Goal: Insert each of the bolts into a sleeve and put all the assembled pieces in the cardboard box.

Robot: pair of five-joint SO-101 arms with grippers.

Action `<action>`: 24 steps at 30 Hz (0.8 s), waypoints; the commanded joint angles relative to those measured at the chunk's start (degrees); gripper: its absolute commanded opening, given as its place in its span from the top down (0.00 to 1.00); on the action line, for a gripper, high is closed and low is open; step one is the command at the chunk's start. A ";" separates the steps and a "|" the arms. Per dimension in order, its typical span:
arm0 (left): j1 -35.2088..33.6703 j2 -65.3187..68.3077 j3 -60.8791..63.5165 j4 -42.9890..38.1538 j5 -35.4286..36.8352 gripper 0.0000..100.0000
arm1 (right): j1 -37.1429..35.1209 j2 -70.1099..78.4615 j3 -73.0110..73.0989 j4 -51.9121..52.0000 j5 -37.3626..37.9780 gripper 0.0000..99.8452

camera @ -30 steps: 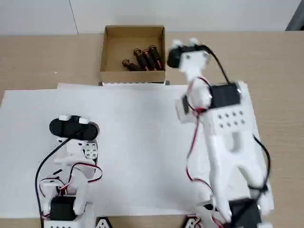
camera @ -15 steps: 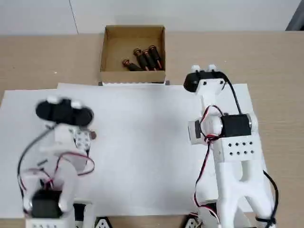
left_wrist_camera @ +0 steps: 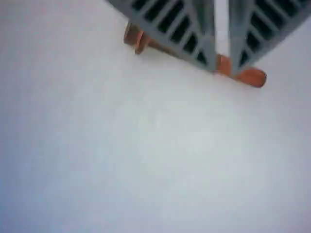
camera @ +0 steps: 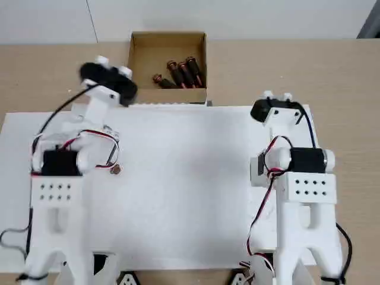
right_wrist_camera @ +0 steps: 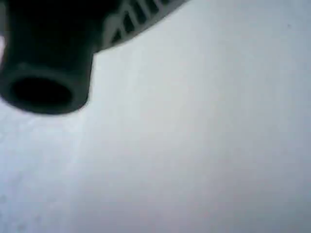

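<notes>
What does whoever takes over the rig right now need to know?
Left gripper: fingers nearly shut and empty, raised by the left side of the box.
Right gripper: over the right edge of the paper.
Done: four pieces lie in the box.
To do: pick up the bolt from the paper, insert it into the sleeve in the right gripper, then put it in the box. The bolt shows on the paper by the left arm.
</notes>
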 commanded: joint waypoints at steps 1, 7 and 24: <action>-0.35 2.73 -2.51 0.88 -8.09 0.99 | 0.40 -1.80 0.53 -1.01 -0.62 1.00; -0.35 6.15 -2.42 0.88 -25.05 0.99 | 0.40 -1.71 2.11 -2.68 -0.53 1.00; -8.26 21.01 -1.01 0.53 -65.85 0.97 | 0.48 -1.19 2.20 -7.87 -0.53 1.00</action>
